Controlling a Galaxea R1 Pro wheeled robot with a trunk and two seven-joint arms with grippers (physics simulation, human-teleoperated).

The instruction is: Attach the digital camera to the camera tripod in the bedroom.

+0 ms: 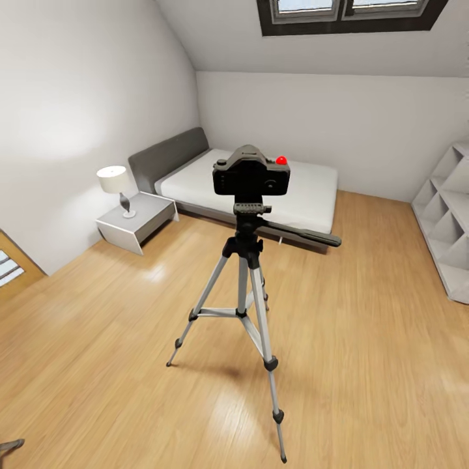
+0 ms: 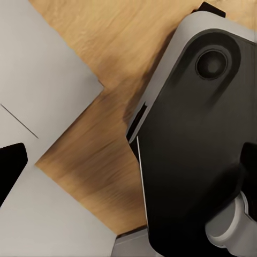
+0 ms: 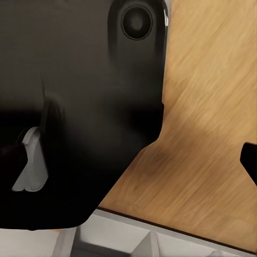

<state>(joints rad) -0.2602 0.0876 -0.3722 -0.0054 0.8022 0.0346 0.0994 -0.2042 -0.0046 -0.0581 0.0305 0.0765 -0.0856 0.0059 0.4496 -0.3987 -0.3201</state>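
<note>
In the head view the digital camera [image 1: 251, 174], matte black with a red round button [image 1: 281, 159], sits upright on the head plate of the camera tripod [image 1: 244, 273]. The tripod stands on the light wood floor mid-room, silver legs spread, with its black pan handle [image 1: 306, 234] pointing right. In the left wrist view my left gripper [image 2: 128, 171] hangs over my own dark base, one black fingertip [image 2: 12, 170] at the picture's edge, jaws wide apart and empty. My right gripper [image 3: 128, 155] likewise shows a fingertip [image 3: 249, 160], open, holding nothing.
A low grey bed [image 1: 260, 189] with a white mattress stands behind the tripod. A white nightstand [image 1: 137, 221] with a lamp [image 1: 117, 185] is at the left wall, and white shelving [image 1: 449, 221] at the right. A dark-framed skylight [image 1: 345, 13] sits in the sloped ceiling.
</note>
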